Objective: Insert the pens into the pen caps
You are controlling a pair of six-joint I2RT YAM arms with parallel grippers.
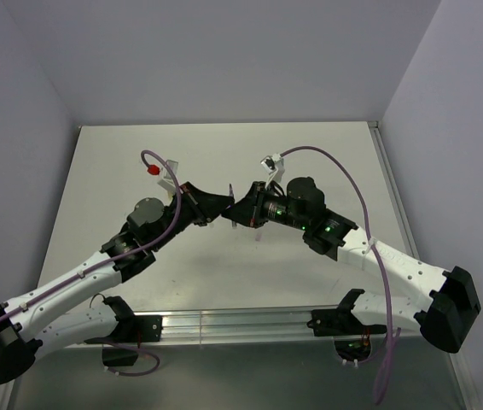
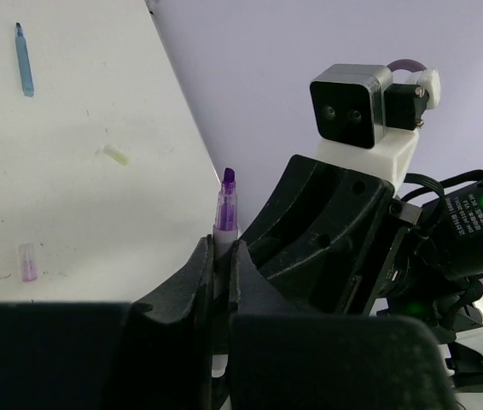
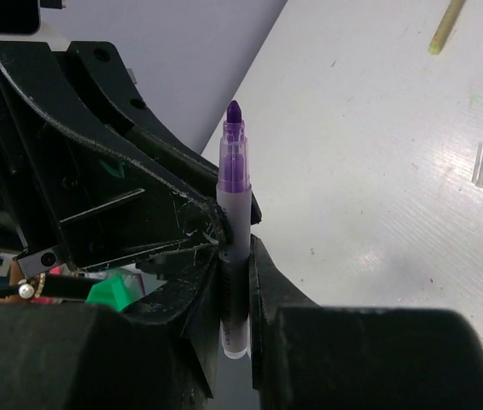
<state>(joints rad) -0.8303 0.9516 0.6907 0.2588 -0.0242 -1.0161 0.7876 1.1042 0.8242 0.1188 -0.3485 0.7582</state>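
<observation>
Both arms meet nose to nose over the middle of the table (image 1: pixel 224 154).

Left gripper (image 2: pixel 222 256): fingers pressed together on the purple pen (image 3: pixel 234 171), pinching it at mid-barrel. The pen is about level with its tip toward the back of the table and uncapped, held in the air between the two grippers.

Right gripper (image 3: pixel 235 286): its fingers flank the pen's rear barrel very closely, one on each side. I cannot tell whether they press on it or only sit beside it.

On the table, from the left wrist view:
- The blue pen (image 2: pixel 24 60) lies flat at the far side.
- A yellowish cap (image 2: pixel 115 155) lies alone, well apart from the blue pen.
- A purple-tinted cap (image 2: pixel 27 261) sits nearer the camera.

From the right wrist view, I see the yellow pen (image 3: pixel 446 26) lying at the frame's top edge, partly cut off.
</observation>
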